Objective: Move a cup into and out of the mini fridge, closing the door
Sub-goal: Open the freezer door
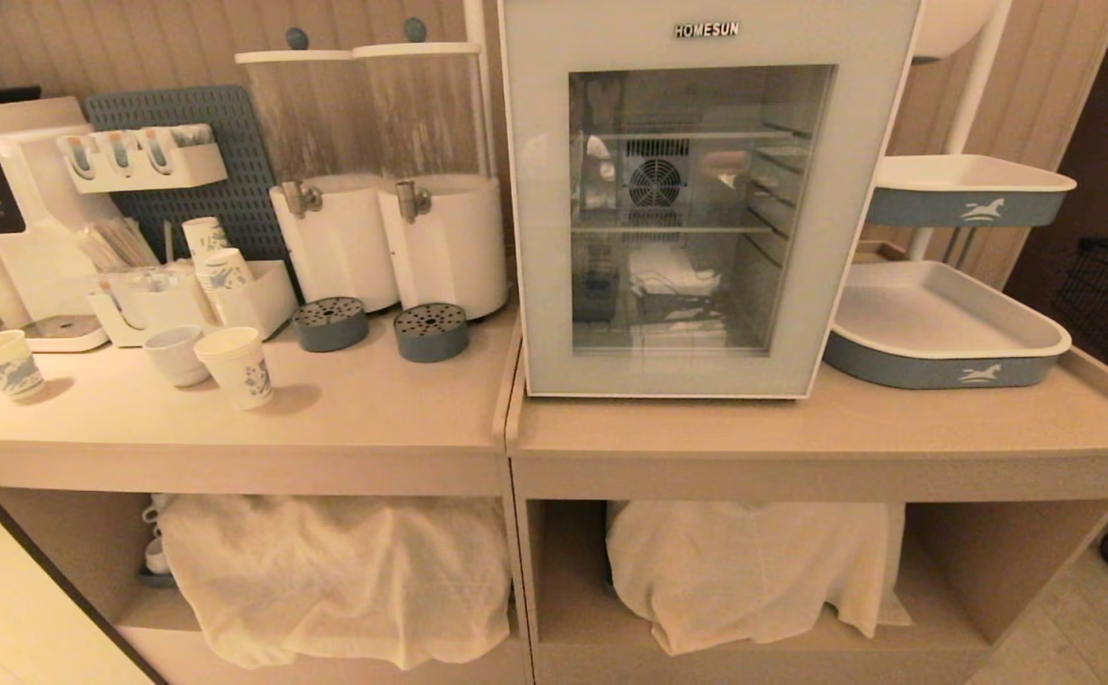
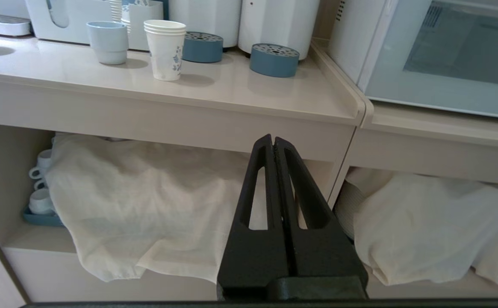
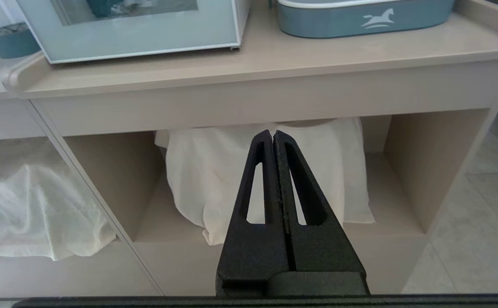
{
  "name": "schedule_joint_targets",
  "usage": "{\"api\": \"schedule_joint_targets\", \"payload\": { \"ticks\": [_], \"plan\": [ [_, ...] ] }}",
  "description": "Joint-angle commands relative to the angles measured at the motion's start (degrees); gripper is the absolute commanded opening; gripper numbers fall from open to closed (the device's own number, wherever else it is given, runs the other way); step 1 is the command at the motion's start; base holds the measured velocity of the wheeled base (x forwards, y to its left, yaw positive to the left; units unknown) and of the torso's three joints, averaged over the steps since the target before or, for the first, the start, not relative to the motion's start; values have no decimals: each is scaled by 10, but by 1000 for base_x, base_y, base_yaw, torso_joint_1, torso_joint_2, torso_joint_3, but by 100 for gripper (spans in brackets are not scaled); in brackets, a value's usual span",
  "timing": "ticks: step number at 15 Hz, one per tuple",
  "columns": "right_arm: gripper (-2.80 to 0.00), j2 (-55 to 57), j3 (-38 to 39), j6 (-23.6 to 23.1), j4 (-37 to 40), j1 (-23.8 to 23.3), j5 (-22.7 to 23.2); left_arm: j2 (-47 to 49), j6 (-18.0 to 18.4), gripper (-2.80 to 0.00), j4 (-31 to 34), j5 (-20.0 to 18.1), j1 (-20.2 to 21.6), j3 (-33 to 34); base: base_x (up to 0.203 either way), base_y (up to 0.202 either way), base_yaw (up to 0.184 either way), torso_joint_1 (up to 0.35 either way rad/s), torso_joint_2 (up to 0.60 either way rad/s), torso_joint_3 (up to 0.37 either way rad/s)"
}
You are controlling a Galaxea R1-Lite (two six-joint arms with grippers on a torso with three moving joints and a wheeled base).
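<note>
The cup (image 1: pixel 236 367), white paper with blue print and layered rims, stands upright on the left counter; the left wrist view shows the same cup (image 2: pixel 165 49). On the right counter sits the mini fridge (image 1: pixel 668 181), wire shelves and a rear fan visible through the glass. Its door (image 1: pixel 536 209) is closed, with HOMESUN lettering at the top. My left gripper (image 2: pixel 273 139) is shut and empty, below the counter edge in front of the lower shelf. My right gripper (image 3: pixel 272 133) is also shut and empty, low in front of the right cabinet. Neither arm shows in the head view.
A white mug (image 1: pixel 175 354) and a shorter printed paper cup (image 1: pixel 4 362) stand near the cup. Two drink dispensers (image 1: pixel 387 181) with blue drip trays (image 1: pixel 431 332) stand behind. Blue-and-white trays (image 1: pixel 943 328) sit right of the fridge. White cloths (image 1: pixel 335 571) cover the lower shelves.
</note>
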Motion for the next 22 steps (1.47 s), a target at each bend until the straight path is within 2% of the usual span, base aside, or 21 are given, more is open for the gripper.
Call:
{"api": "schedule_joint_targets", "payload": {
  "ticks": [1, 22],
  "plan": [
    [-280, 1, 0, 0, 0, 0, 0, -2, -1, -280, -1, 0, 0, 23, 0, 0, 0, 0, 0, 0],
    [-280, 1, 0, 0, 0, 0, 0, -2, 5, -280, -1, 1, 0, 23, 0, 0, 0, 0, 0, 0]
  ]
}}
